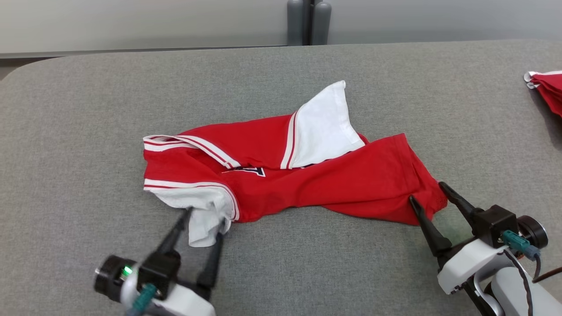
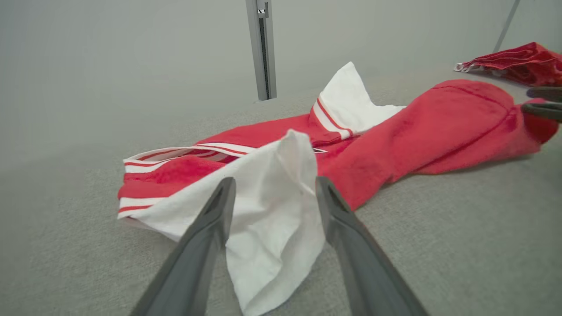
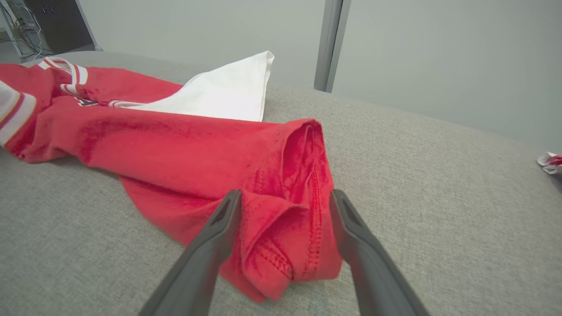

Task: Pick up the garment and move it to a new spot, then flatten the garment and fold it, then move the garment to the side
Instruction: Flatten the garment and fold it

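My left gripper (image 1: 205, 218), at 7 o'clock in the head view, has its fingers spread wide on either side of a white sleeve (image 2: 268, 206), which lies loose between them. My right gripper (image 1: 426, 191), at 4 o'clock, is just as wide, straddling the bunched red hem (image 3: 290, 228). Between them the garment (image 1: 342, 184) lies crumpled mid-table (image 1: 88, 109), its other white sleeve (image 1: 322, 127) pointing to 12 o'clock. A second red cloth (image 1: 549, 90) sits at 2 o'clock, well apart.

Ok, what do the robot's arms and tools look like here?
The left tool and right tool each have two long dark fingers on a black block. White wrist housings, teal connectors, a dark cable on the right, green light left.
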### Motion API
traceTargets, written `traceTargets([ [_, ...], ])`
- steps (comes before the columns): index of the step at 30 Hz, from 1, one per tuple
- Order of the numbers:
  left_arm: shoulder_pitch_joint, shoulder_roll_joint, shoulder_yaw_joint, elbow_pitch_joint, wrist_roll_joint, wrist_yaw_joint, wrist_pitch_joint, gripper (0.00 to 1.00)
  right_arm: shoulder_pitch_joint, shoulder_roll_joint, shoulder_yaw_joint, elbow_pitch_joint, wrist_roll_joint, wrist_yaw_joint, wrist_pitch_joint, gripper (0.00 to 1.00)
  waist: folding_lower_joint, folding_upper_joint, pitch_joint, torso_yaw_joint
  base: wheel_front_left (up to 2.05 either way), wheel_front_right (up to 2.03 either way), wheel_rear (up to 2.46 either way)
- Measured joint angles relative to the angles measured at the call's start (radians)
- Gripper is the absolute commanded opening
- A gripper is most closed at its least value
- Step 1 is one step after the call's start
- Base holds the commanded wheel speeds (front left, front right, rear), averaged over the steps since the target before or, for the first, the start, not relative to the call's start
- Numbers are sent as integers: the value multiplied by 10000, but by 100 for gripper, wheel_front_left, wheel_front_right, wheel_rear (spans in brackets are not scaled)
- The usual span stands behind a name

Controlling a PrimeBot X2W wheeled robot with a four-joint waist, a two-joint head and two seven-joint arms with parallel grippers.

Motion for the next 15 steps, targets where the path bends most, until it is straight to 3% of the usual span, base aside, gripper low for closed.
traceTargets([
  [3,594,-121,-422,-102,-236,-483,-59,100,228,-15,-84,-12,94,0,0,100,0,0,34,64,0,0,0],
  [5,1005,-113,-468,29,-414,-533,-69,100,370,-61,-253,-50,105,0,0,100,0,0,68,93,0,0,0],
  [11,1027,-299,230,1243,-407,702,-44,100,640,-67,-566,-286,94,0,0,100,0,0,152,106,0,0,0],
  [15,474,-558,560,1778,-506,1018,-136,100,712,-61,-640,-393,92,0,0,100,0,0,170,-30,0,0,0],
])
